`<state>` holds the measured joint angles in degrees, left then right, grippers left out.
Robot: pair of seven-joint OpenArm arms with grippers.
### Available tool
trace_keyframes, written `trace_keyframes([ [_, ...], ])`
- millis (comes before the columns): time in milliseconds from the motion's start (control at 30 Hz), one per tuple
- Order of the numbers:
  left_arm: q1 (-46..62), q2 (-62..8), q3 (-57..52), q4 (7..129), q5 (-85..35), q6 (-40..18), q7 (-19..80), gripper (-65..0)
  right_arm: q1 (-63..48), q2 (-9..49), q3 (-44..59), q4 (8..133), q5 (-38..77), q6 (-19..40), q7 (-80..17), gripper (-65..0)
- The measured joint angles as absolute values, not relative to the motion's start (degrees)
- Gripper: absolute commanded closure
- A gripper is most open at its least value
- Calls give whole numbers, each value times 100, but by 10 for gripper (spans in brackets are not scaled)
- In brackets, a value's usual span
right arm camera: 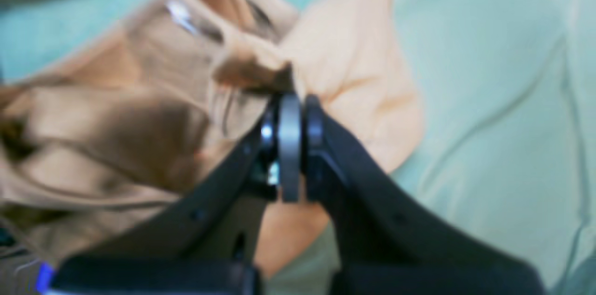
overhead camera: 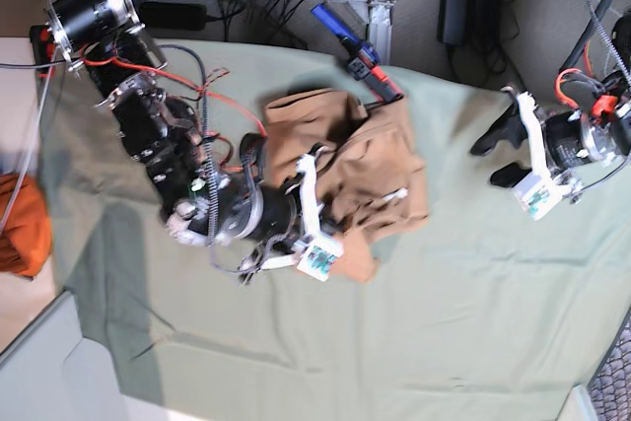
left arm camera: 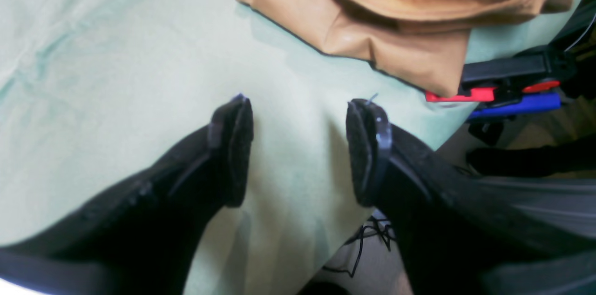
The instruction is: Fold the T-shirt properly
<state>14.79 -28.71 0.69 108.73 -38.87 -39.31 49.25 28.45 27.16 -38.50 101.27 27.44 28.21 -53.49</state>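
Note:
The tan T-shirt lies crumpled in a heap at the middle of the sage-green table cloth. My right gripper is shut, its fingertips pressed together on a bunched fold of the T-shirt. In the base view the right gripper sits at the heap's near left side. My left gripper hangs open over bare green cloth, with nothing between its fingers. The T-shirt lies a short way beyond it. In the base view the left gripper is off to the heap's right.
A red, blue and black clamp grips the table's edge beside the T-shirt, and the clamp shows at the back in the base view. A deep-orange cloth bundle lies off the left edge. Cables crowd the back.

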Motion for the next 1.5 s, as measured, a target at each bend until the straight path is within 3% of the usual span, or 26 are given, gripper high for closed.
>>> trace_keyframes([
  [367, 1474, -2871, 69, 10873, -3695, -3931, 4915, -356, 2845, 2803, -3697, 10707, 2766, 2821, -5780, 0],
  [633, 1472, -2871, 69, 10873, -3277, -3931, 4676, -356, 2845, 3579, -3234, 11135, 2936, 2821, -5798, 0],
  [900, 937, -2812, 69, 10873, -3258, -3927, 4517, -356, 2845, 3986, -2864, 11137, 3323, 2821, -5795, 0],
  [1233, -172, -2088, 639, 9629, -3236, -3948, 4436, -356, 2842, 3848, -2867, 11137, 3645, 2821, -5787, 0],
  [1500, -554, -1570, 1527, 9518, -2939, -3948, 4412, -356, 2840, 3481, -2867, 11137, 3688, 2821, -5787, 0],
])
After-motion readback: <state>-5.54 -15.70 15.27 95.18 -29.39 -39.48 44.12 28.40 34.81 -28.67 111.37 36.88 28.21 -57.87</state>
